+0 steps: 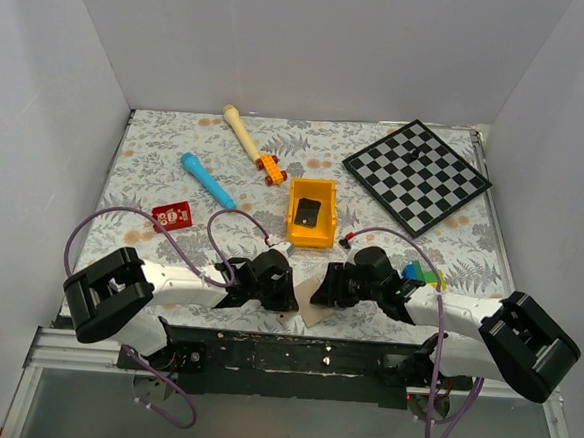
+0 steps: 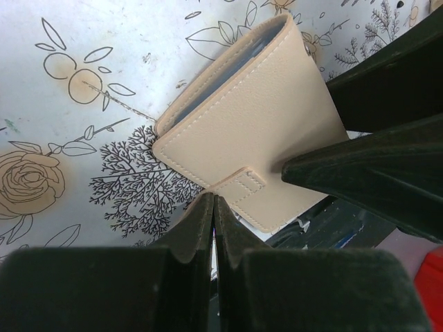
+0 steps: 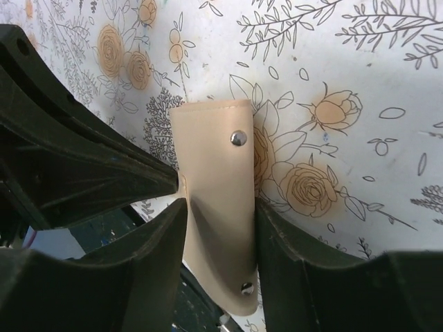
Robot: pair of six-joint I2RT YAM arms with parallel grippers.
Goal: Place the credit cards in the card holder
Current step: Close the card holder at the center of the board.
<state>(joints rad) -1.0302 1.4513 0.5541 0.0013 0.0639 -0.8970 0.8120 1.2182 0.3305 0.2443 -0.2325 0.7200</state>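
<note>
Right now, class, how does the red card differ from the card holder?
The red card is red with white markings; the card holder is plain tan-beige. The red card lies free and untouched on the left; the card holder sits at the near edge, between the fingers of the right gripper. Both are small and rectangular.

floral-patterned bench (image 1: 156,159), chequered board (image 1: 416,176) laid at the far right, yellow-orange bin (image 1: 311,237) set near the middle, dark object (image 1: 307,212) held inside it, blue cylinder (image 1: 206,180) laid to its left, wooden stick (image 1: 242,131) tipped with an orange toy (image 1: 270,167) placed behind, coloured blocks (image 1: 423,275) seen at the near right
</note>
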